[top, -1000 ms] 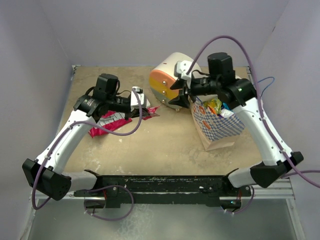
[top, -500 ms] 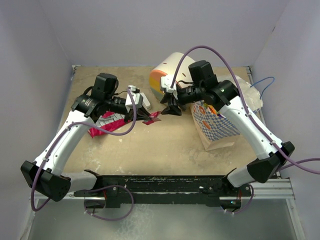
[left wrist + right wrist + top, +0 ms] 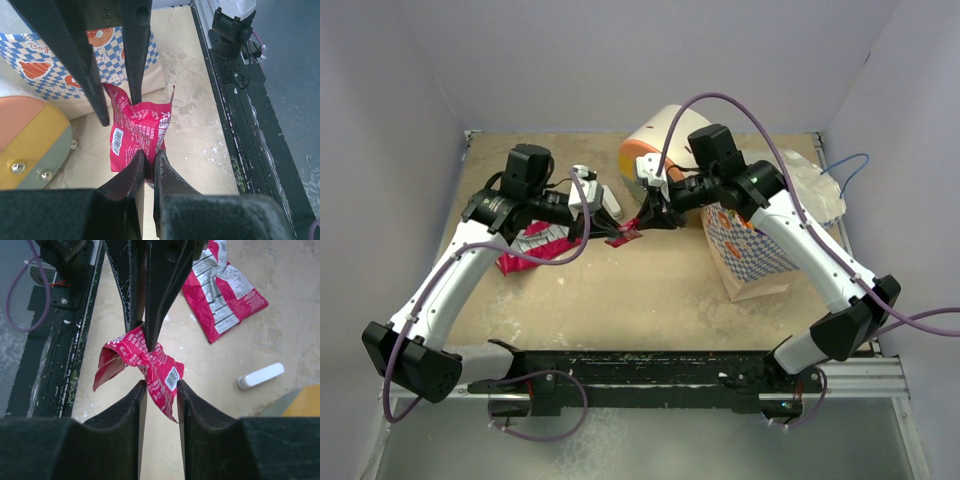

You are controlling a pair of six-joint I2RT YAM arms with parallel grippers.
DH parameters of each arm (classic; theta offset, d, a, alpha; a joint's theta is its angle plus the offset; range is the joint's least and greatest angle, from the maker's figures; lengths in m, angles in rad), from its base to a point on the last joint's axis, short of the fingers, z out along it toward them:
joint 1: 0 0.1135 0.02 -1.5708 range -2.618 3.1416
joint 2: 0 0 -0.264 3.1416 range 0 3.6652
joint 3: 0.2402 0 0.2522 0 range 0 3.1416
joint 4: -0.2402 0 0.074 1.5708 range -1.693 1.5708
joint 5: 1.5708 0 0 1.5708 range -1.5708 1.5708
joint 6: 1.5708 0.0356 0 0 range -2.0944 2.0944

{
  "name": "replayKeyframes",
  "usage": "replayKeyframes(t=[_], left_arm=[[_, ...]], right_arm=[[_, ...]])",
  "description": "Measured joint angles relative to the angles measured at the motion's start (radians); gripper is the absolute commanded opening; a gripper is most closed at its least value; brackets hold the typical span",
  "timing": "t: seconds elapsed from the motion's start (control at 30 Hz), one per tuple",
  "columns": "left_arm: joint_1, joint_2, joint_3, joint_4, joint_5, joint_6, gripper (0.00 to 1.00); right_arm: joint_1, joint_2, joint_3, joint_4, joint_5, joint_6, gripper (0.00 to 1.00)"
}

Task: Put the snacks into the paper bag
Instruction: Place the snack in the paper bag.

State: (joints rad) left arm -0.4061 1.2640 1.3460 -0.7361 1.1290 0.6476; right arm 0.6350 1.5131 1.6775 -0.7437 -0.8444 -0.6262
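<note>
A crumpled red snack packet [image 3: 626,233] hangs above the table between the two grippers. My left gripper [image 3: 149,159] is shut on one end of the packet [image 3: 140,132]. From the opposite side my right gripper [image 3: 161,384] straddles the other end of the packet [image 3: 150,360]; its jaws are narrow but still apart. The paper bag [image 3: 760,255], tan with a blue-white checkered band, stands upright to the right with colourful snacks [image 3: 748,212] showing in its mouth. A red-and-silver snack [image 3: 525,245] lies flat on the table under the left arm.
A cream round drawer unit [image 3: 655,150] with orange and yellow faces sits behind the grippers, close to the bag. A small white stick [image 3: 260,375] lies on the table. Crinkled clear plastic [image 3: 815,185] lies at the back right. Walls close in on three sides.
My right arm has swung left from over the bag to the packet, and its jaws have narrowed around the packet's free end. The left gripper has held the packet almost still.
</note>
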Motion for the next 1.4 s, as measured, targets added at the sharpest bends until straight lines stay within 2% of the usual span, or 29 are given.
replayKeyframes(t=[0.07,0.17,0.4,0.6,0.77,0.97,1.13,1.4], left_arm=[[0.009,0.000,-0.007,0.015,0.001,-0.011,0.04],[0.022,-0.001,-0.018,0.025,0.005,-0.023,0.11],[0.048,-0.027,-0.045,0.048,0.010,-0.034,0.57],[0.107,-0.071,-0.055,0.051,-0.007,-0.037,0.80],[0.129,-0.085,-0.055,0.070,-0.071,-0.059,0.88],[0.153,-0.085,-0.078,0.107,-0.160,-0.098,0.93],[0.160,-0.085,-0.086,0.124,-0.206,-0.116,0.96],[0.163,-0.085,-0.093,0.139,-0.237,-0.118,0.99]], right_arm=[[0.000,0.009,-0.001,0.004,-0.010,0.010,0.00],[0.000,0.018,-0.001,0.013,-0.007,0.022,0.00],[0.002,0.008,-0.001,0.016,0.033,0.045,0.00],[-0.057,-0.044,0.004,0.015,0.048,0.069,0.00],[-0.191,-0.117,0.045,0.025,0.039,0.127,0.00],[-0.399,-0.277,0.055,0.122,0.073,0.277,0.00],[-0.542,-0.426,0.025,0.192,0.291,0.362,0.00],[-0.576,-0.499,-0.127,0.223,0.597,0.303,0.00]])
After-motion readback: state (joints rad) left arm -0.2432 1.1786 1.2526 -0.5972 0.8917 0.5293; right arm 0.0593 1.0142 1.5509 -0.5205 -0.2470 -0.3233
